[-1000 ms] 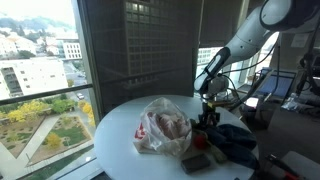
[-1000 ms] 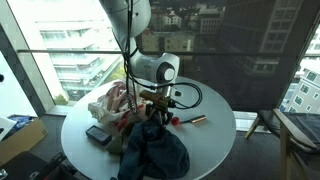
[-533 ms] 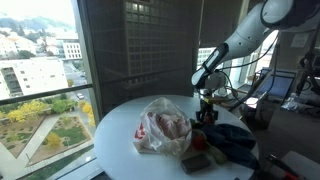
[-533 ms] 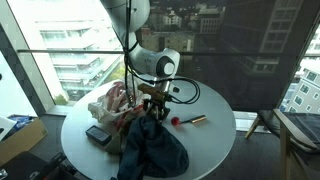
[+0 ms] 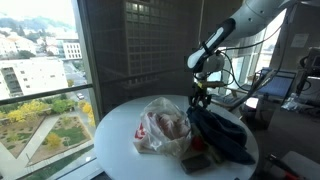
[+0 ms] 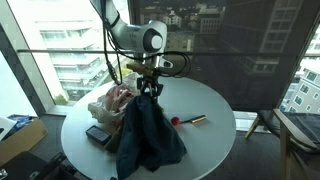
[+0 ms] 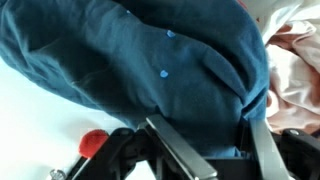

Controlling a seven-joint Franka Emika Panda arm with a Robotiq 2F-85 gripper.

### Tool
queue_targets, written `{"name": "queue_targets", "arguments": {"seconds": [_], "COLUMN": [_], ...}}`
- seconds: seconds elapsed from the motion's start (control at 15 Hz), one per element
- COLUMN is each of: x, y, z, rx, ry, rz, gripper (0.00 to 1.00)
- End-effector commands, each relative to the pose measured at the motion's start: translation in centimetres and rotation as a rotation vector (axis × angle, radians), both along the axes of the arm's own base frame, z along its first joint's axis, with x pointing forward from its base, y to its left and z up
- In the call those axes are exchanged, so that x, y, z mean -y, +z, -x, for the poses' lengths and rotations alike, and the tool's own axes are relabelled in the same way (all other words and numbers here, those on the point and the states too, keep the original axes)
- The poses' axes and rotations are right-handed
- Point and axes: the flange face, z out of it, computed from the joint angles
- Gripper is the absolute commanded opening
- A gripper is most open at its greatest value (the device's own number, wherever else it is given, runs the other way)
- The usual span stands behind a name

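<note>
My gripper (image 6: 150,88) (image 5: 201,98) (image 7: 212,150) is shut on a bunched fold of a dark blue cloth (image 6: 150,135) (image 5: 222,135) (image 7: 150,60) and holds it up above the round white table (image 6: 215,120) (image 5: 120,130). The cloth hangs down from the jaws, with its lower edge still on the table. In the wrist view the blue fabric fills the gap between the two fingers (image 7: 175,155). A clear plastic bag with pinkish contents (image 5: 162,127) (image 6: 108,100) sits beside the cloth.
A red-tipped stick-like object (image 6: 185,120) (image 7: 92,142) lies on the table near the cloth. A dark flat device (image 6: 98,133) (image 5: 197,161) rests by the bag. Large windows surround the table; a chair (image 6: 290,135) stands nearby.
The gripper has risen with the blue cloth in it; the cloth, which lay heaped on the table, now hangs stretched from the jaws.
</note>
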Motion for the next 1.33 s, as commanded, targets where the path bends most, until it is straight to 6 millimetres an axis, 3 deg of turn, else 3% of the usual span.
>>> {"name": "queue_targets", "arguments": {"seconds": [0.0,0.53,0.87,1.27], "x": [-3.0,-9.5,-14.2,-20.8], "y": [6.8,18.4,24.3,30.0], "z": [2.5,7.4,10.2,14.5], "rx": [0.178,0.578,0.786,1.014], "ry": [0.049,0.207,0.348,0.493], "rz": [0.021,0.090,0.193,0.302], "gripper": [0.36,0.36,0.36,0.36]}}
